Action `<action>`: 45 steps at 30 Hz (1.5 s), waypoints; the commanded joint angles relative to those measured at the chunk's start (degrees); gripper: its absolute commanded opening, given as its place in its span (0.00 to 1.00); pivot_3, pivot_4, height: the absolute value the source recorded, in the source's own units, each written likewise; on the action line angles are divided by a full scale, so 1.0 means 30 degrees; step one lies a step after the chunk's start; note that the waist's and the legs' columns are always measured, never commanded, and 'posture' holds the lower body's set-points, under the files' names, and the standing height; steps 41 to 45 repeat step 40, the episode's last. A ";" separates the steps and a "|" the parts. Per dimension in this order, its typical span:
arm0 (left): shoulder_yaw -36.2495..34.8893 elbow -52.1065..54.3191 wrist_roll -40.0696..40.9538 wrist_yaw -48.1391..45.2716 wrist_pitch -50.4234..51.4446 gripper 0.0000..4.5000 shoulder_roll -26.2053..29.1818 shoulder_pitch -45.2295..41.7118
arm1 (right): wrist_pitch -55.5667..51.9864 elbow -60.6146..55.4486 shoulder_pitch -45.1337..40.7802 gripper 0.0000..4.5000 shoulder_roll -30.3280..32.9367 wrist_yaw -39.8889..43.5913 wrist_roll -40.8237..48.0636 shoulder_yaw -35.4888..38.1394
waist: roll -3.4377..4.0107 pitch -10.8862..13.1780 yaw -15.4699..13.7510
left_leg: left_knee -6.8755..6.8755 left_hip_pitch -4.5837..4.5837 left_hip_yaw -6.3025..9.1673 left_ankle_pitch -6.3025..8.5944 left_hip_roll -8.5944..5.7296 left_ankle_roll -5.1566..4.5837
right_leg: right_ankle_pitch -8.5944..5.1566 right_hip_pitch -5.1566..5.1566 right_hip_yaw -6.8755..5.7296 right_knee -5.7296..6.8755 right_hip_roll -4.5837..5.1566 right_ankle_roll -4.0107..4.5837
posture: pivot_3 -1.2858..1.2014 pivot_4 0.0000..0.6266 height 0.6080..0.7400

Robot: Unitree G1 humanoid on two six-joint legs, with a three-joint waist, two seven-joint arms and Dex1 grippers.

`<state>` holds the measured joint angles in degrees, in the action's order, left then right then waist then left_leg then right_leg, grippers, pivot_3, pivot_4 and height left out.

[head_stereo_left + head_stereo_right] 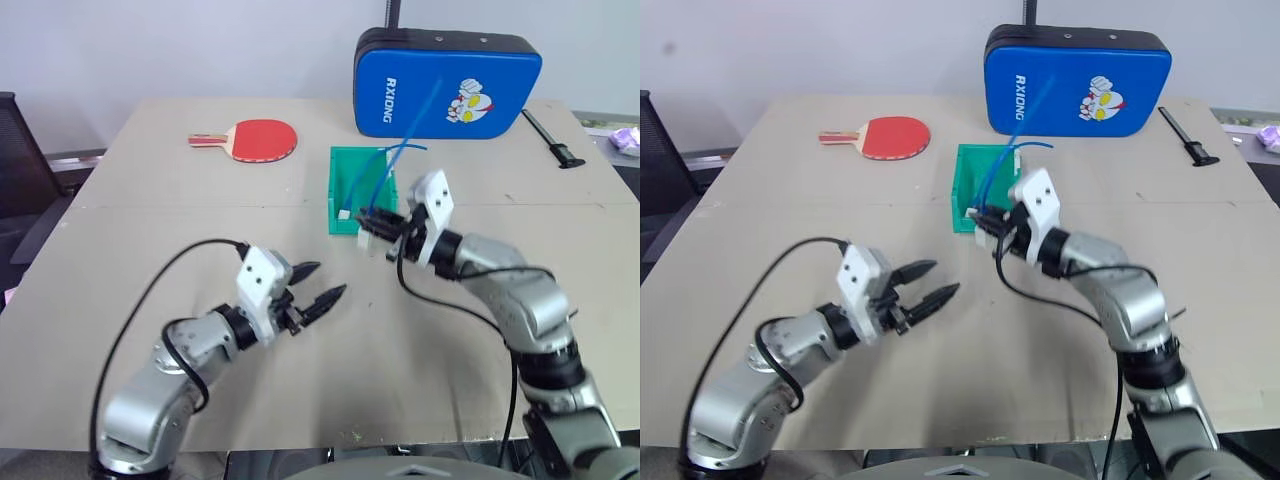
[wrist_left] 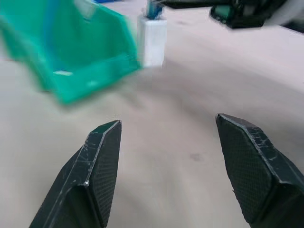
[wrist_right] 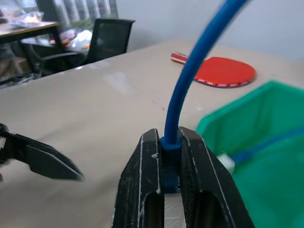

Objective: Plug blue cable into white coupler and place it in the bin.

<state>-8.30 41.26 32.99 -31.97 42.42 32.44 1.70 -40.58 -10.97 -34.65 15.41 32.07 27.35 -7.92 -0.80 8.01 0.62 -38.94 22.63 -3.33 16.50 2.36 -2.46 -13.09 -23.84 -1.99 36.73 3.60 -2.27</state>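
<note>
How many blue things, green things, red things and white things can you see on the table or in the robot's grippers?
Blue: 3, the blue cable, a second blue cable in the bin, and the padded case.
Green: 1, the bin.
Red: 1, the paddle.
White: 2, the white coupler and a white block in the bin.
Total: 7

Left gripper (image 1: 318, 285) hangs over bare table (image 1: 150, 180), fingers spread, nothing between them. Right gripper (image 1: 377, 224) is at the near right corner of the green bin (image 1: 340, 190), pinched on the blue cable (image 1: 400, 160), which arcs up and back over the bin. A second blue cable lies inside the bin, ending in a small white block (image 1: 344, 214). Red paddle (image 1: 252, 139) sits far left of the bin, blue padded case (image 1: 447, 84) behind it, a black tool (image 1: 553, 140) far right.
</note>
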 commanded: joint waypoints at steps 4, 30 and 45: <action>-0.3553 0.0008 0.3218 0.1966 0.3383 0.72 0.1591 -0.3495 | 0.0340 0.8486 -0.6043 0.00 -0.1073 0.0643 -0.0566 0.0988 | -0.0007 0.0091 0.0041 | -0.0014 0.0030 -0.0023 -0.0005 -0.0036 0.0006 | 0.0027 -0.0021 0.0030 -0.0008 0.0008 -0.0053 | 0.52 0.24 0.91; -0.0722 0.0452 -0.1678 0.2235 -0.1925 0.73 0.1656 0.3349 | 0.6067 0.0609 0.7199 0.99 0.4782 0.7934 0.1349 0.6328 | -0.0028 0.0153 -0.0155 | 0.0194 0.0034 -0.0046 -0.0065 -0.0034 0.0120 | 0.0023 0.0007 0.0045 -0.0258 0.0040 -0.0082 | 0.52 0.24 0.91; -0.0388 -0.2501 -0.4651 -0.0360 -0.8605 0.73 0.0575 0.8841 | 1.2355 0.5605 1.2149 0.99 0.7013 1.2560 -0.0216 0.6865 | -0.0028 0.0158 -0.0040 | 0.0168 -0.0154 -0.0136 -0.0016 -0.0009 0.0015 | -0.0007 0.0110 0.0158 -0.0232 0.0017 0.0032 | 0.52 0.24 0.91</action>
